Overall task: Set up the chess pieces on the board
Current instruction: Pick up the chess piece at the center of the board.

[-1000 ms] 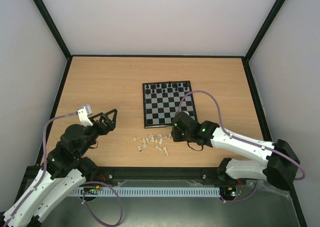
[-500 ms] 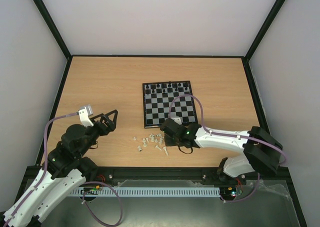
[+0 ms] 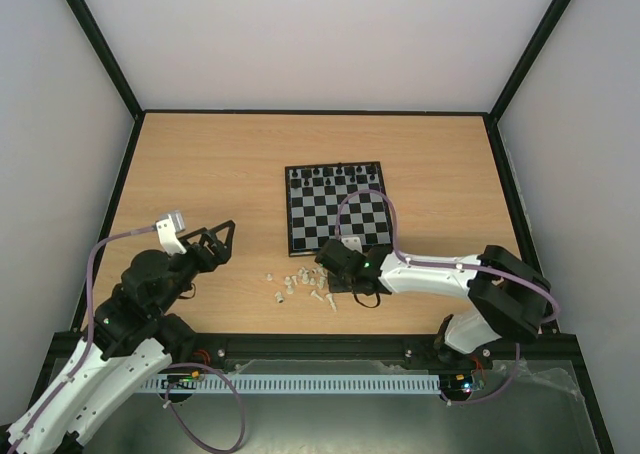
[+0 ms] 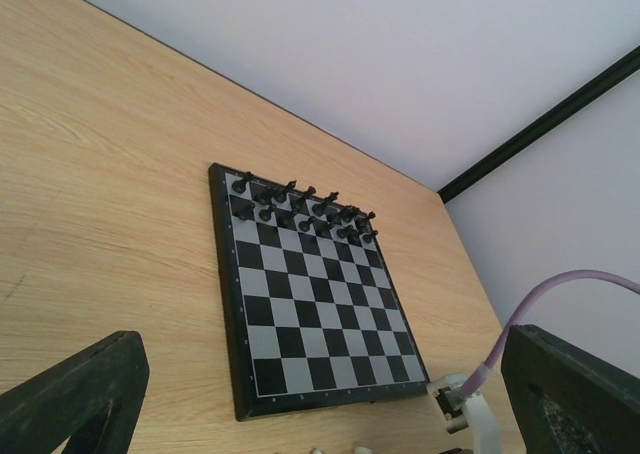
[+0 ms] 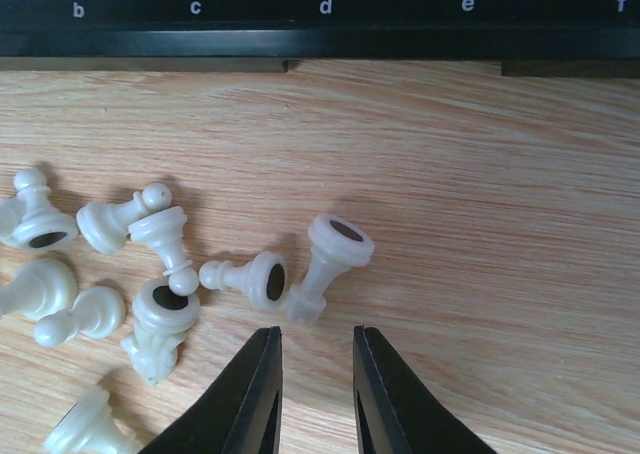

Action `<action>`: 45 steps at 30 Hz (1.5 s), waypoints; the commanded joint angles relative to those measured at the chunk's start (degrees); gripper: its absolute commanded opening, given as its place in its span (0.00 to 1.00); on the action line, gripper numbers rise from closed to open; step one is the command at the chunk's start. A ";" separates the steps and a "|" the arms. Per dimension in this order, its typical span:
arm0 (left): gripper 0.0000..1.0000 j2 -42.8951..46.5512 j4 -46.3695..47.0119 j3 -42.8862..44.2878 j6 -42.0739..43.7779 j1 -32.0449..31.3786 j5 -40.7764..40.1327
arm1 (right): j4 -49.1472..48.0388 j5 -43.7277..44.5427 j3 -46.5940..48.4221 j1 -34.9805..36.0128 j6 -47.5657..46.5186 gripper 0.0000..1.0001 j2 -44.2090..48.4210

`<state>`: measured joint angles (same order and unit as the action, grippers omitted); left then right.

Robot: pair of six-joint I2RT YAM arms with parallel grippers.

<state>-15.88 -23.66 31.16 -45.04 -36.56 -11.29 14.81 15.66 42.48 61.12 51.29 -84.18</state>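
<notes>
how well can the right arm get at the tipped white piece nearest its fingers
Probably yes. The right gripper hangs just short of that tipped white piece, jaws narrowly apart, with only bare table between them. The catch: a fallen pawn lies close against its left side, so closing could nudge or catch both.

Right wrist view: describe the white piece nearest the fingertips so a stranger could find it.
Below the lettered edge of the board, loose white pieces lie on the wood. The tipped-over piece lies straight below the letter d, just ahead of the right gripper, its dark-centred base towards the board. It is the cluster's rightmost, with bare wood to its right.
</notes>
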 commanded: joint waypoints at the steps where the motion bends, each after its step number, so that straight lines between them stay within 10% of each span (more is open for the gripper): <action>1: 1.00 2.15 -0.29 -0.05 0.39 0.17 0.57 | 1.28 2.49 1.48 0.32 1.60 0.21 -2.33; 45: 1.00 3.03 -0.88 0.02 0.09 0.16 1.09 | -0.49 7.11 3.65 1.32 -1.34 0.25 -7.05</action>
<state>-13.50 -24.84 31.11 -45.04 -36.56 -10.59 14.06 20.91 45.34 62.02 50.37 -89.62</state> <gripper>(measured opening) 0.995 0.251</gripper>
